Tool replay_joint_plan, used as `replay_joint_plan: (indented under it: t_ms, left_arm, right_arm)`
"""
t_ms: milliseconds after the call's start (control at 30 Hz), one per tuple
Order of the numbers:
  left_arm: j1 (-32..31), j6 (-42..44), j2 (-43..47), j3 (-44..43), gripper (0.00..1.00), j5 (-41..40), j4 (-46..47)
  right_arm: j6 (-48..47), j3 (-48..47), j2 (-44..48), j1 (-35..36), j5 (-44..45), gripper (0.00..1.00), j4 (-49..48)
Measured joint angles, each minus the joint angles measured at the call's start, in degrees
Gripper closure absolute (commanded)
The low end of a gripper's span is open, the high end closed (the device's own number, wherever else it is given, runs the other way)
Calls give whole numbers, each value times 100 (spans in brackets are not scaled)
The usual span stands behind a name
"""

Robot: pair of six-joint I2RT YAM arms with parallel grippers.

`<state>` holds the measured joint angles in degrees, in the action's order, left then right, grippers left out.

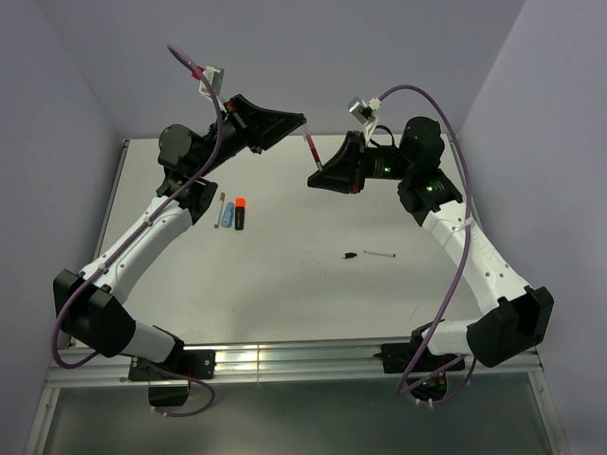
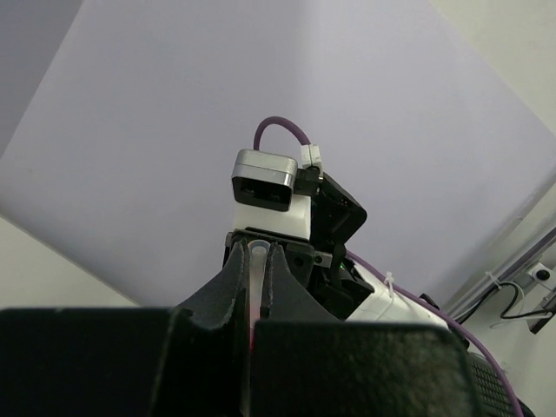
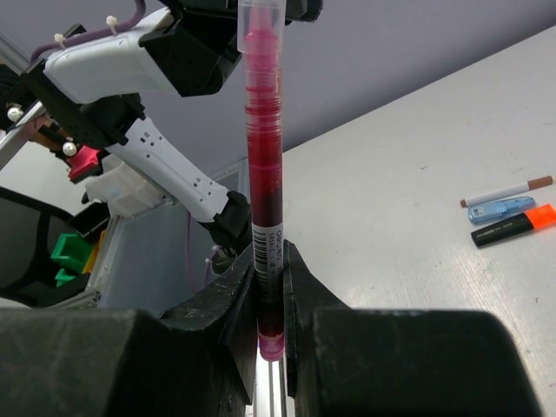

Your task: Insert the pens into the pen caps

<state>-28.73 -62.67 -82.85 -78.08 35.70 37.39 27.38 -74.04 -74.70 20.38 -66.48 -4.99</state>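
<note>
red pen (image 3: 263, 174) top cut off, seemingly inside left gripper (image 1: 302, 120).

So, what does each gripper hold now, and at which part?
Both hold the red pen: the right gripper clamps its dark-red end, the left gripper pinches the clear opposite end.

Over the table (image 1: 285, 303), far middle, we see a pen (image 1: 310, 147) spanning the grippers: left gripper (image 1: 303, 120) at its far end, right gripper (image 1: 316, 176) at its near end. At left lie three pens (image 1: 229, 214) side by side; right of centre, a cap (image 1: 351, 255) just left of a thin pen (image 1: 379, 254).
</note>
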Motion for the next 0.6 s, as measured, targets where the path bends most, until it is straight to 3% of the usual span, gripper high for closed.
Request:
replay_joint_plan:
  t_ms: [600]
  left_arm:
    - [-111,42,328,721,100,-669,525]
  right_arm:
    - [-9,-634,-337,-2,-328,100,614]
